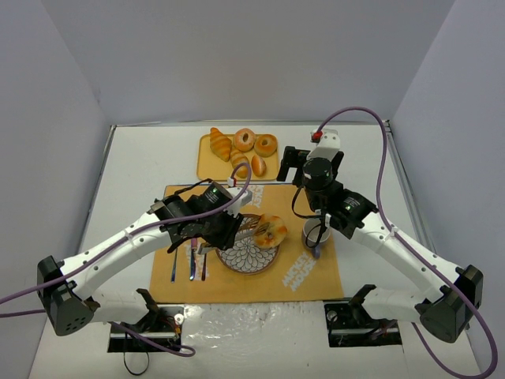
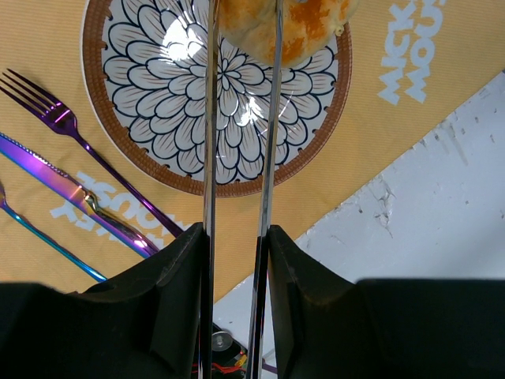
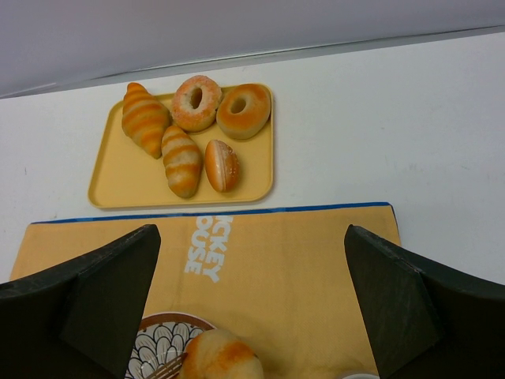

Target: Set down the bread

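Left tool (image 2: 235, 233) clamps steel tongs (image 2: 209, 118) pinching round golden glazed bun (image 2: 292, 24) over upper-right edge of floral plate (image 2: 126, 154). Risk: released there, rolls off. Right tool (image 3: 260, 316) agape.

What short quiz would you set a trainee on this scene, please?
1. True or false: the left gripper holds tongs that clasp the round bun over the plate.
2. How many ring doughnuts lie on the yellow tray? A one, B two, C four.
3. Fill in: the right gripper is ___ (open or shut).

Key: 1 true; 2 B; 3 open.
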{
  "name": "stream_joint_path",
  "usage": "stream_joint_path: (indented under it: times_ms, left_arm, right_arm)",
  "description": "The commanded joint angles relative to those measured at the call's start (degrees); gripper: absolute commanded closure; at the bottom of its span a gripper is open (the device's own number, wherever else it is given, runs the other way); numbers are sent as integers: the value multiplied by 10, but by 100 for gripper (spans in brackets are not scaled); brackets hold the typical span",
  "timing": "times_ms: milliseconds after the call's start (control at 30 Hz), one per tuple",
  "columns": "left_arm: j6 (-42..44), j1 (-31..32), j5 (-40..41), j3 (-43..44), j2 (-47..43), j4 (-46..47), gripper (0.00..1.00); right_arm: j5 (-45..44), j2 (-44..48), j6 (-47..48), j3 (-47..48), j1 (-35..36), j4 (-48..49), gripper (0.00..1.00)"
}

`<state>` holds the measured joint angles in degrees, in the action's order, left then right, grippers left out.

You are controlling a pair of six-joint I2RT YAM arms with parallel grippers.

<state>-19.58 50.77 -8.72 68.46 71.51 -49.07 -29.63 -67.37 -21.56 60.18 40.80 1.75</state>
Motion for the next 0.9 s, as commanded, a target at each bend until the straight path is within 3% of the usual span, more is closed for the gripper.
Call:
stream_joint_path:
  times_ms: [0,333,867]
  left_arm:
    - [-10,6,-14,5,2,40,100]
    - [-10,15,-9,3,8,27,98]
    - [-4,15,5,19,-11,-9,59]
  right_arm:
    - [-18,-2,-1,27,-5,24,0]
    - [-16,4,-4,20,-5,25,0]
    - [-12,9,-10,13,-5,25,0]
